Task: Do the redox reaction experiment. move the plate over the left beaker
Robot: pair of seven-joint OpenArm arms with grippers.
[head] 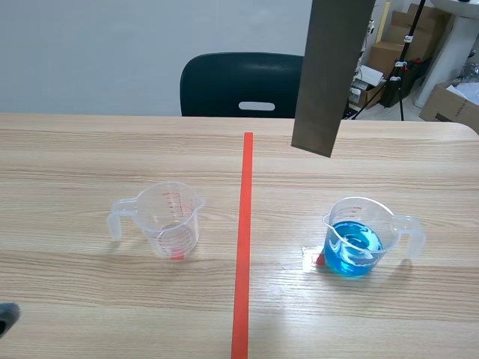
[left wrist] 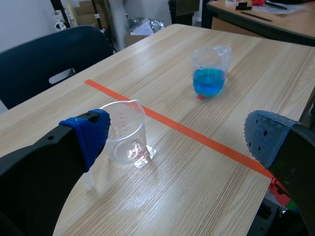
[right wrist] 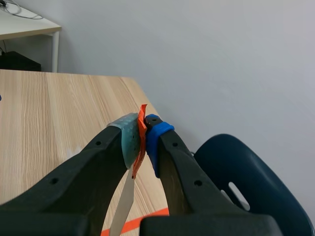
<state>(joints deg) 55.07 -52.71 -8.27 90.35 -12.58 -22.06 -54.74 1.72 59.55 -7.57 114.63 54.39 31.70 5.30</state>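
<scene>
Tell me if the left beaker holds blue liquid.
No, the left beaker looks clear; the blue liquid sits in the right beaker.

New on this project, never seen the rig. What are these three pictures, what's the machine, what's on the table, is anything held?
It is a robot with two black arms, each ending in a two-fingered gripper with soft pads. The scene view looks out from between the arms across the table. The other two views come from a camera on each wrist, looking past that arm's own fingers.

On the table stand an empty clear beaker on the robot's left and a beaker of blue liquid on its right. The orange-red tape line between them is only a mark.

The left gripper is open and holds nothing. The right gripper is shut on a thin grey plate, which hangs in the air above the table's right half.
</scene>
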